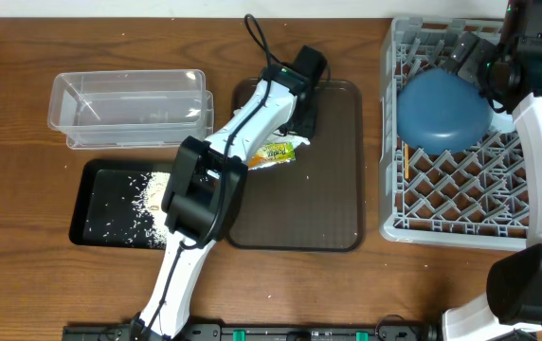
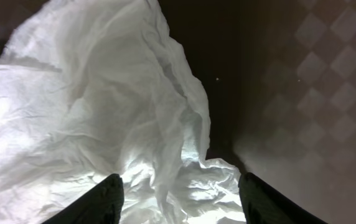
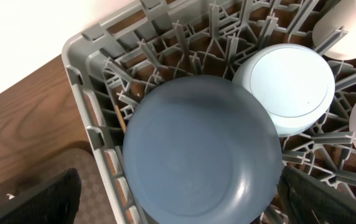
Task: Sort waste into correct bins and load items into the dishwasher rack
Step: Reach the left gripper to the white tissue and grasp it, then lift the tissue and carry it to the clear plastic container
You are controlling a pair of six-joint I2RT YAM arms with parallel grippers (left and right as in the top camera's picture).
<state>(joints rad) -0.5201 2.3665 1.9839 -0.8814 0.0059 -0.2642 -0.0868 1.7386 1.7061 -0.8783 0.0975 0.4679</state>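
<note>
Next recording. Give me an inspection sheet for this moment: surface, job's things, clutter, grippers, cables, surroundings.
Surface: wooden table, bare at the left.
Job's things: dark-blue bowl and light-blue bowl upside down in the dishwasher rack; rice in the black tray; clear tub behind it; tissue and snack wrapper on the brown serving tray.
Clutter: nothing seen.
Grippers: left gripper astride the tissue, grip unclear; right gripper open over the dark-blue bowl.
Cables: black cable looping off the left arm.
Surroundings: nothing seen.
</note>
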